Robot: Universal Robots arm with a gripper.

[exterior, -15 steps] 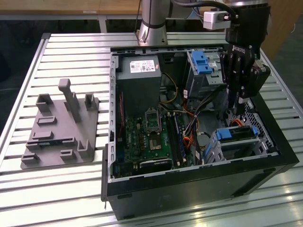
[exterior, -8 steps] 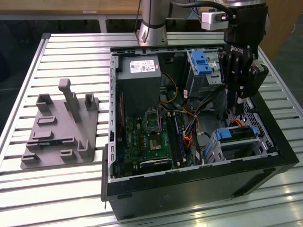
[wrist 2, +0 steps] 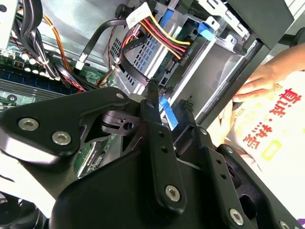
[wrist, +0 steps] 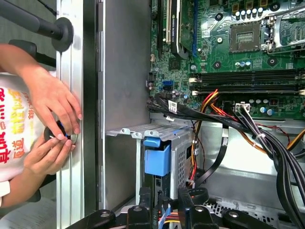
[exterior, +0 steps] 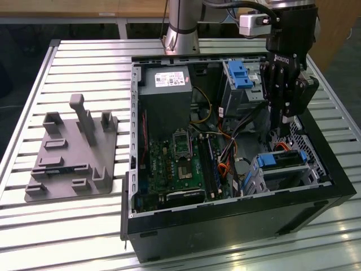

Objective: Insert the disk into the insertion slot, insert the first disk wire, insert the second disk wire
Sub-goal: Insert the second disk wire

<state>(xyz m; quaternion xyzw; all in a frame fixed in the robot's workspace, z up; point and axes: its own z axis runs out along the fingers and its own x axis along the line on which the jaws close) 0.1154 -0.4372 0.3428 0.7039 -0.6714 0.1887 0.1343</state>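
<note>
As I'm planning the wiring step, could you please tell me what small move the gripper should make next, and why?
Probably a short, slow descent toward the disk: it appears seated in the insertion slot, and the gripper hangs near it among loose wires. A person's hands rest outside the case, so go gently.

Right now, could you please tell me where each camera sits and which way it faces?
Exterior view: off the arm, looking down into the computer case; gripper near the insertion slot.
First wrist view: on the wrist, facing motherboard and insertion slot past the gripper.
Second wrist view: on the wrist, looking along the gripper at the insertion slot.
Both wrist views share a person's hand.
</note>
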